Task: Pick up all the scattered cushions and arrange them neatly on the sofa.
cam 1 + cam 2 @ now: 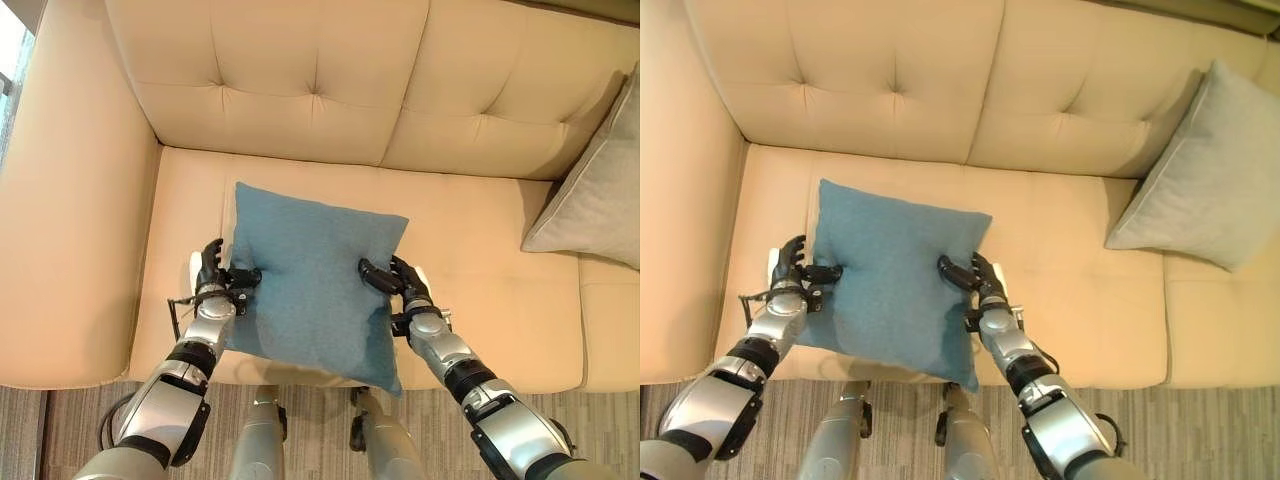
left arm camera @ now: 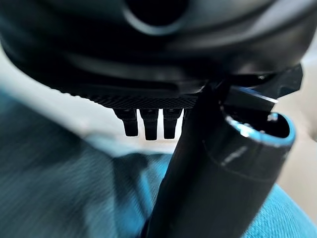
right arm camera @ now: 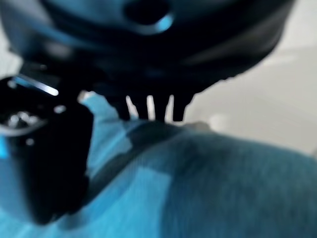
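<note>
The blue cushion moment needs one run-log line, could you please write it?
blue cushion: over sofa seat front | left hand: pinching left edge | right hand: pinching right edge | grey cushion: against backrest, right

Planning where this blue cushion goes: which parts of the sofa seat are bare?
Bare seat lies between the blue cushion and the grey cushion, and behind the blue one up to the backrest. A narrow strip runs along the armrest. The sofa's right end is taken.
</note>
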Motion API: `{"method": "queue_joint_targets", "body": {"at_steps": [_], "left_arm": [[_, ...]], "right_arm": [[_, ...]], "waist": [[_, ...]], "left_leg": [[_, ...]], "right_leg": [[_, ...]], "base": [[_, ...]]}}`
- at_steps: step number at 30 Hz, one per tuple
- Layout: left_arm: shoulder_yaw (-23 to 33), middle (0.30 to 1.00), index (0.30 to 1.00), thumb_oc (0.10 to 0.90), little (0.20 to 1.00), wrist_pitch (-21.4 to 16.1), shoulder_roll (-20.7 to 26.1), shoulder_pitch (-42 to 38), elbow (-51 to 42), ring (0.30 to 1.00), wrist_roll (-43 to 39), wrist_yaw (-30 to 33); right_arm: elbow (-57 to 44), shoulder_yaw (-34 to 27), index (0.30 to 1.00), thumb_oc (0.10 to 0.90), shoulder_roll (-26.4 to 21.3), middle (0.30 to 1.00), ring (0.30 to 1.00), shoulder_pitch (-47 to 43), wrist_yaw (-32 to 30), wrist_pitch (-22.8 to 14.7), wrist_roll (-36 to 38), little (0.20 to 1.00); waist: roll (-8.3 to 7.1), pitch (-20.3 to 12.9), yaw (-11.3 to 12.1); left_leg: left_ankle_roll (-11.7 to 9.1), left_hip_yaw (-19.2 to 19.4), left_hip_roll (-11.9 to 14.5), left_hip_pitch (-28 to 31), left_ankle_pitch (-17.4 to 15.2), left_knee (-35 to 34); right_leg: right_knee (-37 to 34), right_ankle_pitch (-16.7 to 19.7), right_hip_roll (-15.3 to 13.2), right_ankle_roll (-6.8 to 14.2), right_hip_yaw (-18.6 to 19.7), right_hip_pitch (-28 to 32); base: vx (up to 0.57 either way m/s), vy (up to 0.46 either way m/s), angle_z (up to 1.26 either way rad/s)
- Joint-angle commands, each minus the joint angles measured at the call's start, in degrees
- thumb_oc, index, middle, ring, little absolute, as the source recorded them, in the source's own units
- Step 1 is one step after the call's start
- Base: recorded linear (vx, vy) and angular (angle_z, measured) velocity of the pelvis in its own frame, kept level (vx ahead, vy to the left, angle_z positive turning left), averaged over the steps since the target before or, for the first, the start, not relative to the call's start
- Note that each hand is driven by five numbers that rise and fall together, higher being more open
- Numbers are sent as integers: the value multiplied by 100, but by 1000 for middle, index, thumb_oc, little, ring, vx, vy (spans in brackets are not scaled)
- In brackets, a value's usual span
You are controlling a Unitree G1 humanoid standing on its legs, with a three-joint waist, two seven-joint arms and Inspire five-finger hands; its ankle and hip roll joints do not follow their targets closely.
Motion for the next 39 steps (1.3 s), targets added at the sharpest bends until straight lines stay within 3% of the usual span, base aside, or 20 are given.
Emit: {"method": "queue_joint_targets", "body": {"at_steps": [1, 2, 3, 10, 16, 18, 25, 29, 33, 35, 39], "left_arm": [[-249, 766, 766, 711, 766, -149, -956, -99, 260, 766, -843, -566], [-205, 364, 364, 442, 364, -98, -1203, 124, 279, 364, -1306, -733], [-161, 300, 300, 400, 300, -113, -1313, 205, 285, 300, -1482, -692], [-223, 300, 300, 400, 300, -256, -1622, 319, -10, 300, -1852, -682], [-491, 300, 300, 400, 300, -382, -1195, -232, -377, 300, -1153, -607], [-494, 300, 300, 400, 300, -646, -805, -858, -866, 300, -638, -73], [-677, 300, 300, 400, 300, -943, 15, -2060, -1802, 300, -583, 272], [-734, 300, 300, 400, 300, -1202, 451, -2809, -2721, 300, -445, 527], [-704, 300, 300, 400, 300, -1345, 593, -3042, -3262, 300, -297, 681], [-610, 300, 300, 400, 300, -1471, 797, -3112, -3550, 300, 270, 983], [-562, 300, 300, 400, 300, -1780, 270, -3352, -3079, 300, -198, 1367]], "right_arm": [[-325, 559, 300, 400, 634, 300, 300, -14, 654, -134, 270, 300], [-391, 595, 300, 400, 743, 300, 300, 133, 733, -133, 375, 300], [-428, 617, 300, 400, 792, 300, 300, 209, 743, -146, 426, 300], [-835, 506, 300, 400, 851, 300, 300, 528, 657, -294, 553, 300], [-963, 195, 300, 400, 448, 300, 300, 195, 287, -330, -125, 300], [-1163, -44, 300, 400, -47, 300, 300, -377, -206, -434, -882, 300], [-1260, -486, 300, 400, -847, 300, 300, -1612, -928, -481, -1046, 300], [-1798, -451, 300, 400, -1668, 300, 300, -2485, -1263, -440, -1554, 300], [-2133, -526, 300, 400, -2016, 300, 300, -2792, -1474, -466, -1840, 300], [-2386, -583, 300, 400, -2341, 300, 300, -3023, -1830, -476, -2596, 300], [-1933, -158, 300, 400, -2363, 300, 300, -3631, -2208, -303, -3071, 300]], "waist": [[-27, -321, 65], [-10, -342, 59], [-8, -349, 59], [5, -382, 1], [72, -370, -80], [141, -342, -106], [288, -411, -144], [376, -399, -137], [430, -394, -114], [455, -395, -92], [415, -389, -106]], "left_leg": [[-88, 79, 49, -38, -722, 335], [-94, 73, 47, 0, -730, 312], [-95, 71, 45, 19, -737, 302], [-108, 50, 43, 166, -731, 193], [-149, 77, 74, 241, -615, -60], [-208, 89, 83, 101, -446, -271], [-269, 54, 62, -181, -333, -298], [-301, 84, 17, -280, -355, -298], [-311, 88, -5, -410, -308, -298], [-336, 97, -10, -500, -299, -298], [-371, 118, -4, -604, -280, -298]], "right_leg": [[594, -534, -263, 201, 36, -128], [593, -565, -258, 193, 32, -97], [595, -575, -258, 190, 32, -80], [680, -677, -249, 182, 25, -25], [762, -714, -255, 202, 17, -103], [791, -694, -231, 220, -5, -318], [801, -628, -246, 250, -24, -587], [760, -609, -271, 281, 7, -697], [683, -539, -270, 290, 29, -794], [643, -524, -266, 303, 38, -869], [623, -515, -242, 294, 76, -975]], "base": [[70, -22, -6], [77, -29, 0], [56, -23, 1], [43, -28, 2], [4, -31, 1], [-28, -41, 3], [4, -15, 7], [2, 4, 4], [-11, 2, -1], [-37, 7, -3], [-22, -8, -2]]}}
